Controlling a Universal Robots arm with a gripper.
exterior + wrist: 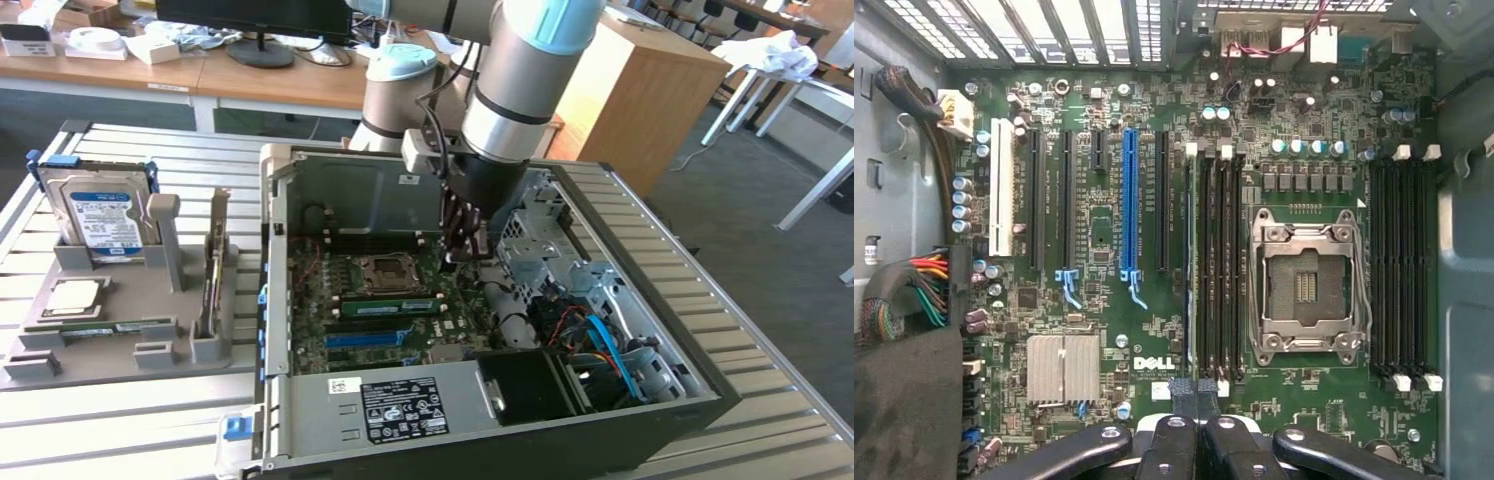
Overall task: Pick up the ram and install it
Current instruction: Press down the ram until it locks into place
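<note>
Standing upright at the exterior view's left, a blue-labelled drive sits in a grey tray on a slatted table. A square silver chip lies flat just in front of it, and a green stick lies flat in a recess nearer the camera. To the right of the tray, an open case lies on its side with its board exposed. A bare socket sits at mid-board, and the ram, long and green, stands on edge in the slots just beside it; whether it is fully seated cannot be told. Further right, the arm reaches down into the case, its gripper poised just above the board near the ram's end. The wrist view shows the black fingers pressed together, their tips over the end of the slot bank beside the socket. Blue and orange cables crowd the case's right-hand bay.
</note>
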